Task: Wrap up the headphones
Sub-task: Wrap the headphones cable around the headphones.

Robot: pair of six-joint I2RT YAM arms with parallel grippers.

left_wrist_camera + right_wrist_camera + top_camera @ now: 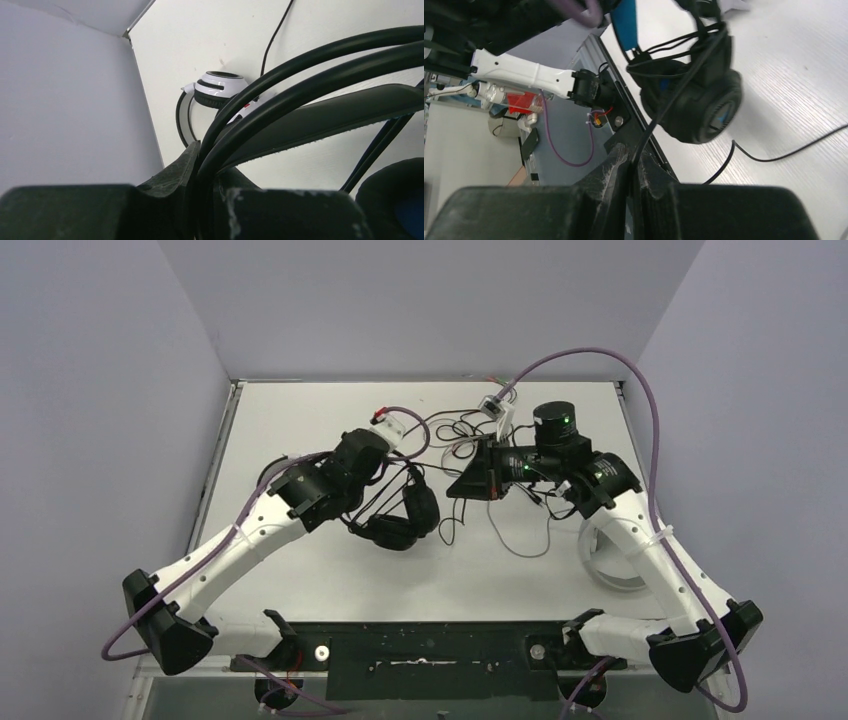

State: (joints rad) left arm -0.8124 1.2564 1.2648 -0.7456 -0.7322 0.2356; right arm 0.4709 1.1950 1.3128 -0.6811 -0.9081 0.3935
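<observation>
We see a white counter (pixel 320 575) boxed in by plain pale walls (pixel 100 390) on three sides. The black headphones (pixel 405 520) are mid-counter at the left pincer (pixel 202 175), which is clamped on their looped black cable (pixel 350 45). The right pincer (pixel 634 167) is pinched on a strand of that cable. White headphones (pixel 612 575) lie half hidden under the left arm. We cannot sort out the tangle of pale wires (pixel 460 445) toward the far edge.

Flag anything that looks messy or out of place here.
Loose cables sprawl in a tangle at the far middle of the table, not wrapped. The black headphones sit askew in the left gripper, their black cable pinched in the right gripper.
</observation>
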